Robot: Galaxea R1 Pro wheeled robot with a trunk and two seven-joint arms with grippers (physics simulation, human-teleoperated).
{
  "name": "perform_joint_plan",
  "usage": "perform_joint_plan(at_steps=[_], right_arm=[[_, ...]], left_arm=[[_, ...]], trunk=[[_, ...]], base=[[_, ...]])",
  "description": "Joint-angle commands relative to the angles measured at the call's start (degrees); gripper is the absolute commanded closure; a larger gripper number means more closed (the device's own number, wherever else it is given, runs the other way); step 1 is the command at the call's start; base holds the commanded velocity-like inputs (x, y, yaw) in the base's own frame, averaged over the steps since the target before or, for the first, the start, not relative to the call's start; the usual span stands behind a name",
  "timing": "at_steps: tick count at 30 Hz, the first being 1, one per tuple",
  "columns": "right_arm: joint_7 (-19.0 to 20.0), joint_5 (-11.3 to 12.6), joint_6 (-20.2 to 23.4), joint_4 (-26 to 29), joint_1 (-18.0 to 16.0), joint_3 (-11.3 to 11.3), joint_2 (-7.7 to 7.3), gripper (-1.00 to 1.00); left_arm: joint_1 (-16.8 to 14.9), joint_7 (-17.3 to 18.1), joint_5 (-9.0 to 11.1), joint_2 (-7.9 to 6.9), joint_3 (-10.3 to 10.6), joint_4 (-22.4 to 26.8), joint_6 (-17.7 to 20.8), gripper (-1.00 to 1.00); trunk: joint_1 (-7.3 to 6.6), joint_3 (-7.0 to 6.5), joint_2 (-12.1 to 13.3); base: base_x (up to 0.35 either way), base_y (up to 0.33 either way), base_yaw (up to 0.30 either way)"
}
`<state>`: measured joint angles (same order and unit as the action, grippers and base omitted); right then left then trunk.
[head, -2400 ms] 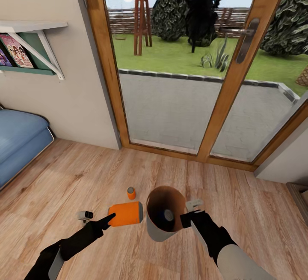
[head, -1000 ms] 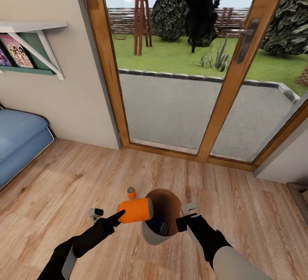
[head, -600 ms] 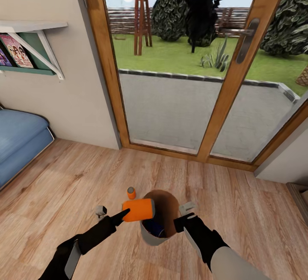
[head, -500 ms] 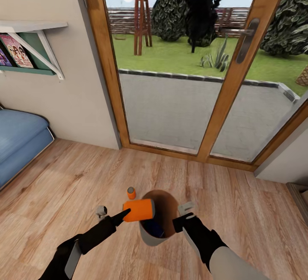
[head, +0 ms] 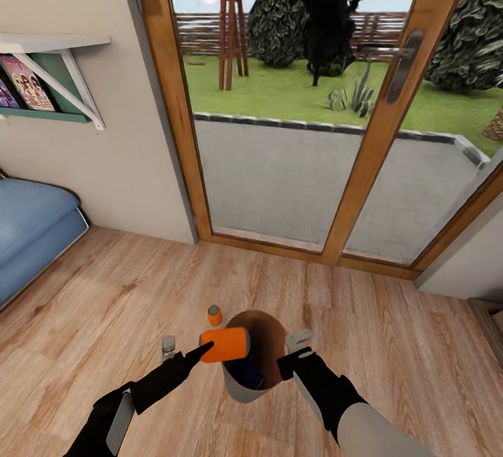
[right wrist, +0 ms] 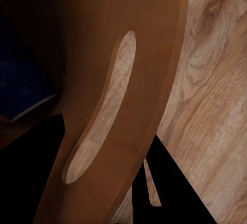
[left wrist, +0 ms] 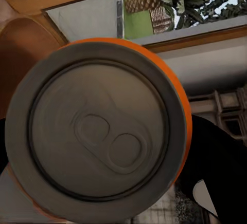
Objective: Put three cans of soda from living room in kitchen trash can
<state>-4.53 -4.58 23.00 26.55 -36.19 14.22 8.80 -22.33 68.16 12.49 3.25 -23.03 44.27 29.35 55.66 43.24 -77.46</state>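
We face wood-framed glass garden doors [head: 279,128] onto a sunlit lawn [head: 293,97]; a pale wall [head: 91,163] carries a shelf [head: 49,45], a blue sofa [head: 31,230] beside it on the wood floor [head: 105,296].

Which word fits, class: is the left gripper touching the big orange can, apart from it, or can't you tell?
Touching. In the head view the left gripper meets the end of the orange can, which is held sideways in the air over the bin rim.
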Motion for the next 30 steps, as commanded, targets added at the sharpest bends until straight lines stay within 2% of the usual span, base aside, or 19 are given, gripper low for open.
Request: perform_joint_plan(at_steps=[1, 8, 11, 12, 15, 21, 25, 30], right_arm=[[0.3, -0.1, -0.1, 0.0, 0.0, 0.0, 0.02, 1.00], [-2.0, -0.1, -0.1, -0.6, 0.0, 0.0, 0.42, 1.00], [-2.1, -0.1, -0.1, -0.8, 0.0, 0.0, 0.49, 1.00], [-2.2, 0.0, -0.1, -0.8, 0.0, 0.0, 0.49, 1.00], [-2.2, 0.0, 0.0, -0.8, 0.0, 0.0, 0.51, 1.00], [-2.2, 0.0, -0.1, -0.9, 0.0, 0.2, 0.51, 1.00], [-2.2, 0.0, -0.1, -0.9, 0.0, 2.7, 0.51, 1.00], [-2.2, 0.0, 0.0, -0.9, 0.0, 3.8, 0.51, 1.00]], left_arm=[[0.0, -0.2, 0.0, 0.00, 0.0, 0.0, 0.0, 1.00], [0.0, -0.9, -0.2, 0.66, 0.1, 0.0, -0.1, 1.00], [0.0, -3.3, -0.1, 0.89, 0.2, 0.6, -0.1, 1.00], [0.0, -3.5, -0.1, 0.97, 0.4, 0.9, -0.1, 1.00], [0.0, -4.8, -0.1, 1.51, 3.1, 2.4, -0.1, 1.00], [0.0, -8.0, -0.1, 2.14, 4.1, 3.1, -0.1, 1.00], [0.0, -8.9, -0.1, 2.44, 4.2, 3.3, -0.1, 1.00], [0.0, -9.2, -0.1, 2.53, 4.3, 3.8, -0.1, 1.00]], trunk=[[0.00, 0.00, 0.0], [0.00, 0.00, 0.0], [0.00, 0.00, 0.0], [0.00, 0.00, 0.0], [0.00, 0.00, 0.0], [0.00, 0.00, 0.0], [0.00, 0.00, 0.0], [0.00, 0.00, 0.0]], base=[[0.000, 0.000, 0.000], [0.000, 0.000, 0.000], [0.000, 0.000, 0.000], [0.000, 0.000, 0.000], [0.000, 0.000, 0.000], [0.000, 0.000, 0.000], [0.000, 0.000, 0.000], [0.000, 0.000, 0.000]])
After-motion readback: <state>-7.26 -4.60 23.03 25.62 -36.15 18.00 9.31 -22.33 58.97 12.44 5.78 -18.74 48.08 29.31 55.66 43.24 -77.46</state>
